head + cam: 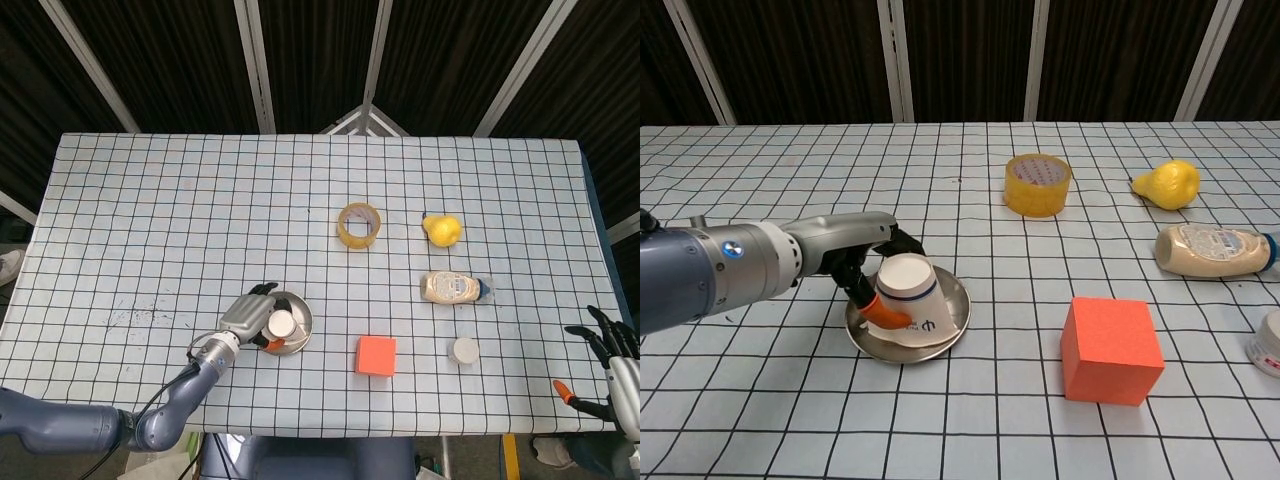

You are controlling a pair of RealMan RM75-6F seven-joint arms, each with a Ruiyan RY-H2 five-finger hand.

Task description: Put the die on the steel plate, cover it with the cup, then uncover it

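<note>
Left robot hand: black fingers, orange tip, silver back; grey-blue forearm with blue dot.

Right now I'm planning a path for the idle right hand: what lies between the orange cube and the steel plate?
Only bare checkered cloth separates the orange cube from the steel plate; both the chest and head views show this.

even, bright overhead light on the table; background dark. soft short shadows only. both views sharp, no glare or blur.
</note>
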